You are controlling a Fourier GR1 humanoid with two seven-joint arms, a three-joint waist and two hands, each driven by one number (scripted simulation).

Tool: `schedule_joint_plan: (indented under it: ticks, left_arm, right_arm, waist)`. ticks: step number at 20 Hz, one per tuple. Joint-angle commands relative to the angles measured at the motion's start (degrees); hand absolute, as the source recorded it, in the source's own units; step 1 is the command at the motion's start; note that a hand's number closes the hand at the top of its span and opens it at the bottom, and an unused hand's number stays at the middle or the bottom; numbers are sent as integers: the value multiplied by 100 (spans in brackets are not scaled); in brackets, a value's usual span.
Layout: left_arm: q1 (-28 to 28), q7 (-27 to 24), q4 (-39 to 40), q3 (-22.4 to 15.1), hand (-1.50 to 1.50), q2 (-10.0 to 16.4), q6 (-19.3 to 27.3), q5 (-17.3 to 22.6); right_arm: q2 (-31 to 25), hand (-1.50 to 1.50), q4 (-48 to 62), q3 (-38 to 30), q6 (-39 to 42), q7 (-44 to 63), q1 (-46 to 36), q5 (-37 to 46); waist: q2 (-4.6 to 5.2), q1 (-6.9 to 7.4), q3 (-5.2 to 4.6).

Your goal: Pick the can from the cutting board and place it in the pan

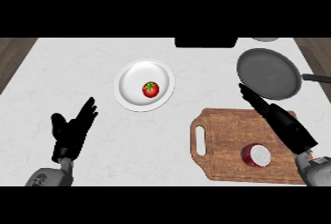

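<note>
Head view: the can (257,156) is seen on the cutting board (223,135), on its front half, about midway across. It appears to be standing upright, its long axis toward the camera and its white top facing up; red sides are only partly shown.

The right hand (287,124) is held over the board with fingers straight and together, pointing up toward the pan (268,73). The can lies just beside its wrist, on the left, untouched. Whether the fingertips touch the pan's rim cannot be told.

The pan's handle is cut off at the right edge. The left hand (71,129) is rested open, far left.
</note>
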Motion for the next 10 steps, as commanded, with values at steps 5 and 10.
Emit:
schedule_joint_plan:
  ticks: [5,10]
  left_arm:
    - [-431,-207,-855,-146,0,664,-419,-480]
    - [-546,-64,-919,-254,0,571,-546,-395]
  right_arm:
    - [-171,-150,1275,-1231,-121,516,-550,-482]
    - [-782,150,1639,-625,-1626,21,50,2080]
  waist:
    - [116,59,-28]
    - [114,-70,-21]
